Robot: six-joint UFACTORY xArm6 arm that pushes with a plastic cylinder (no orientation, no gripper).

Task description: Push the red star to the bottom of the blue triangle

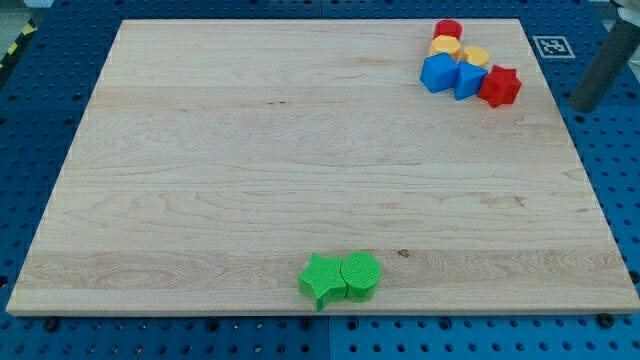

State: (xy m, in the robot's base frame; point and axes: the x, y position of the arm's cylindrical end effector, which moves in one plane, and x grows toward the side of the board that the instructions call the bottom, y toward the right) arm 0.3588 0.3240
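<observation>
The red star (500,86) lies near the board's top right corner, touching the right side of the blue triangle (468,81). A blue cube (438,73) sits against the triangle's left side. My rod comes in from the view's right edge. My tip (585,104) is off the wooden board, over the blue pegboard, to the right of the red star and slightly lower, and it touches no block.
Two yellow blocks (446,46) (476,55) and a red block (448,29) sit just above the blue pair. A green star (319,281) and a green round block (361,276) touch each other near the board's bottom edge. A marker tag (549,46) lies off the board's top right corner.
</observation>
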